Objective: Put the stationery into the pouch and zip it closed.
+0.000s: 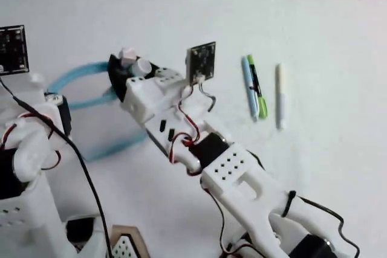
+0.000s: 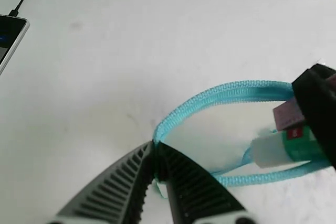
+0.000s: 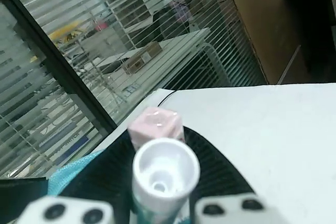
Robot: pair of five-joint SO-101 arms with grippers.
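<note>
Left wrist view: pouch rim (image 2: 226, 90) is pinched by left tool (image 2: 156, 169), stick (image 2: 281, 148) (clamped in right tool (image 1: 128, 72)) pointed lengthwise into mouth.

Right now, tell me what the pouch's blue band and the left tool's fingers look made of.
The blue band looks like woven fabric tape, matte; a fine weave shows along it. The fingers of the left tool are dark, ribbed and matte, likely moulded plastic or rubber; I cannot tell which.
</note>
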